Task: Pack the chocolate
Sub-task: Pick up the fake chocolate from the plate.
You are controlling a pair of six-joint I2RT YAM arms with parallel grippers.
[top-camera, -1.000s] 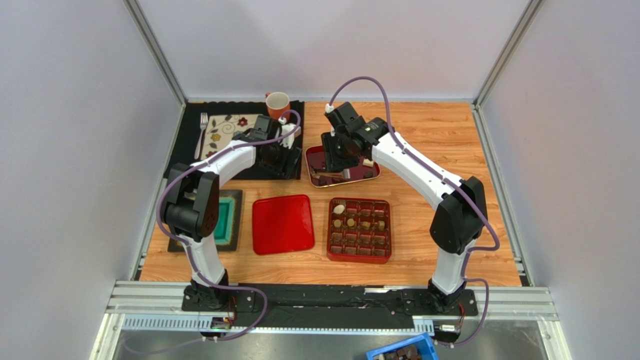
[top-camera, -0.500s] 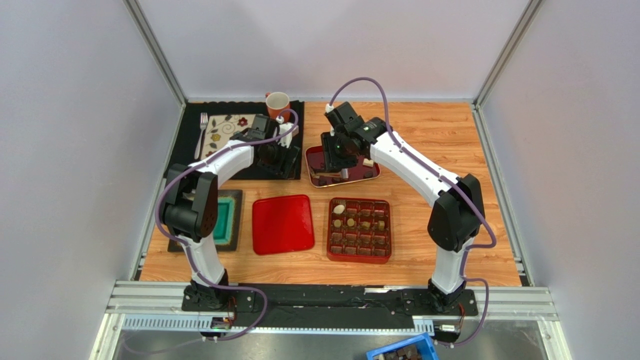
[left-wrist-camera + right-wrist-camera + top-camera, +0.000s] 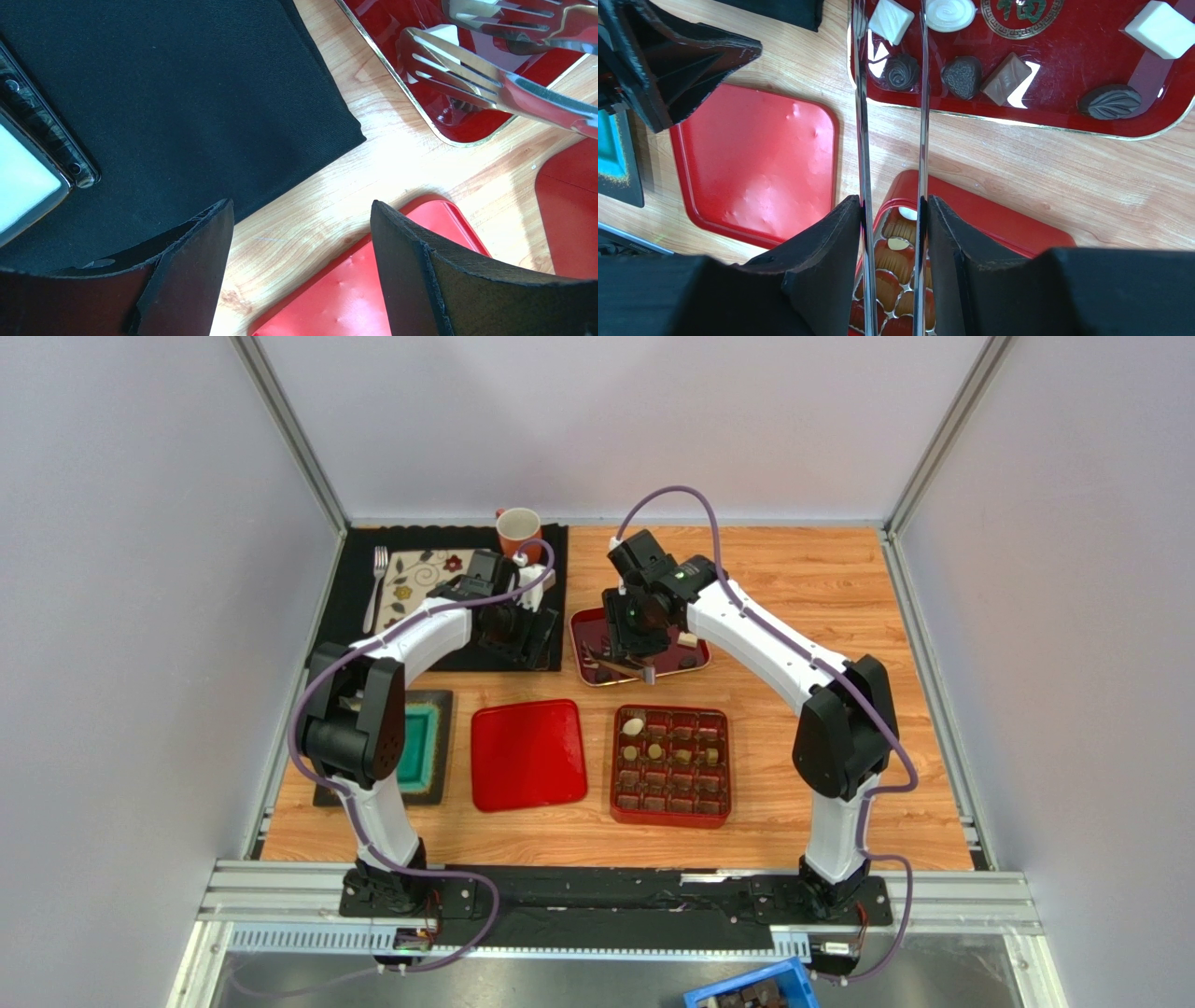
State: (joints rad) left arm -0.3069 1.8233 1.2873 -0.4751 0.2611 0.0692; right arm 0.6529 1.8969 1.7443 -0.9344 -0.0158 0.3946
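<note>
- A dark red tray [image 3: 690, 664] with a gold rim sits mid-table toward the far edge and holds loose chocolates [image 3: 962, 75]. They are two white squares, a white swirled round, a dark round, a dark heart, a brown bar and a dark leaf shape.
- A red box [image 3: 671, 819] with a grid of compartments lies just nearer than the tray, right of the table's middle. A few small pieces, one of them white, fill compartments in its two far rows, and the other rows look bare.
- A flat red lid [image 3: 529, 753] lies on the table [image 3: 842, 588] just left of the box.
- The right gripper [image 3: 892, 210] is clamped on a pair of metal tongs [image 3: 922, 105], one blade pressed against each finger. The blades reach over the tray's left end, with a white square and the dark round between them. I cannot tell whether the tips touch either piece.
- The left gripper [image 3: 302, 210] is spread wide and holds nothing. It hangs over the bare wood between the lid's far edge and the corner of a black placemat [image 3: 351, 560], just left of the tray.
- The placemat fills the far left corner and carries a patterned plate [image 3: 421, 574], a fork [image 3: 379, 581] and a mug [image 3: 519, 529] at its far edge.
- A teal square [image 3: 418, 745] on a dark mat lies by the left edge, partly under the left arm.
</note>
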